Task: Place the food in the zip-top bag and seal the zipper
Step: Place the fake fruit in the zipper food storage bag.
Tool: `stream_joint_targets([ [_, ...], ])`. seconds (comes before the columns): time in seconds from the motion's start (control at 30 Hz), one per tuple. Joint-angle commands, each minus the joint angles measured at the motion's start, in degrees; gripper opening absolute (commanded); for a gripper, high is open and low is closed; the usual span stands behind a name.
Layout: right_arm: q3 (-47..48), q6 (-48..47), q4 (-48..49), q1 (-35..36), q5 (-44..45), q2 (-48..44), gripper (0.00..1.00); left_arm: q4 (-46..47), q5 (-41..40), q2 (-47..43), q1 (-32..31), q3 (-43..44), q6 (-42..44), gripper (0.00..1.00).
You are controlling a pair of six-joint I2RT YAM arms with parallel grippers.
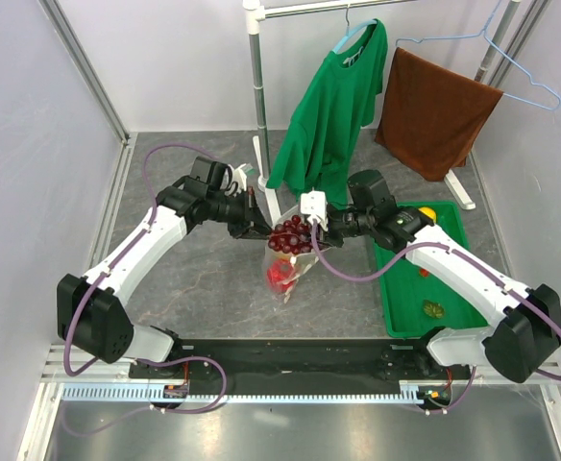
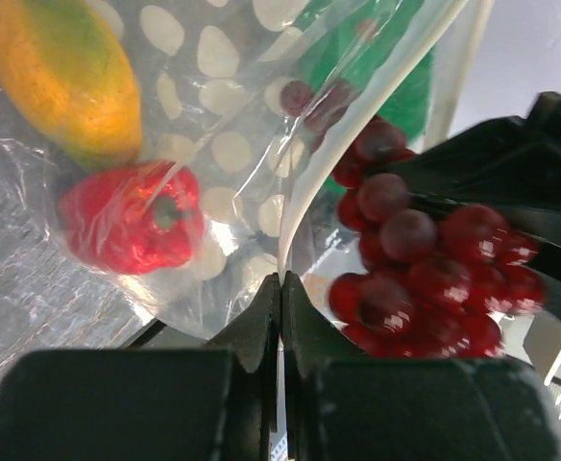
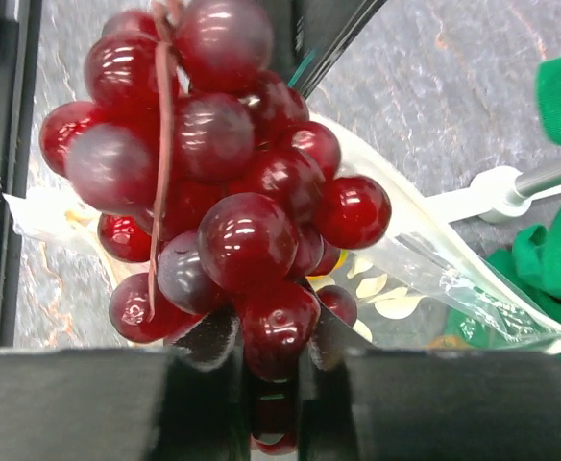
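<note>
Two foods bagged, grape bunch (image 3: 213, 192) at the mouth.
Left gripper (image 2: 280, 288) pinched shut on the zip-top bag (image 2: 223, 144) at its mouth edge; right gripper (image 3: 261, 360) clamped on the bunch, right beside the opening. Red pepper (image 2: 136, 221) and mango (image 2: 64, 77) inside. Past halfway, by the look of it. Left to do: grapes in, then zipper (image 2: 298, 206) pressed closed.

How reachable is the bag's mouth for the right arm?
Probably yes: the right gripper, holding the grape bunch, sits at the edge of the zip-top bag, which the left gripper pinches; nothing lies between.
</note>
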Motion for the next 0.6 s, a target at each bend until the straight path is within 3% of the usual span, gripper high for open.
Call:
stream_joint_targets([
  [0.0, 1.1, -4.6, -2.6, 1.0, 1.9, 0.3, 0.34, 0.8, 4.1, -1.0, 0.3, 2.5, 2.2, 0.02],
  [0.03, 1.7, -3.3, -3.0, 0.9, 2.1, 0.5, 0.55, 0.8, 4.3, -1.1, 0.3, 2.5, 2.3, 0.02],
  [0.1, 3.4, -1.5, -3.0, 1.0, 2.4, 0.8, 0.63, 0.8, 4.7, -1.1, 0.3, 2.3, 2.3, 0.02],
  [0.13, 4.0, -0.7, -3.0, 1.1, 2.4, 0.9, 0.74, 0.8, 4.9, -1.0, 0.3, 2.3, 2.3, 0.02],
  [0.33, 8.1, 5.0, -2.7, 1.0, 1.8, -0.7, 0.89, 0.7, 5.6, -0.9, 0.3, 2.5, 2.2, 0.02],
  [0.47, 10.3, 9.1, -3.1, 0.9, 5.6, -3.5, 0.93, 0.8, 5.9, -0.5, 0.8, 2.4, 2.0, 0.02],
  [0.57, 10.0, 17.3, -3.8, -1.1, 7.8, -6.8, 0.93, 0.8, 5.8, -0.5, 1.0, 2.4, 1.8, 0.02],
])
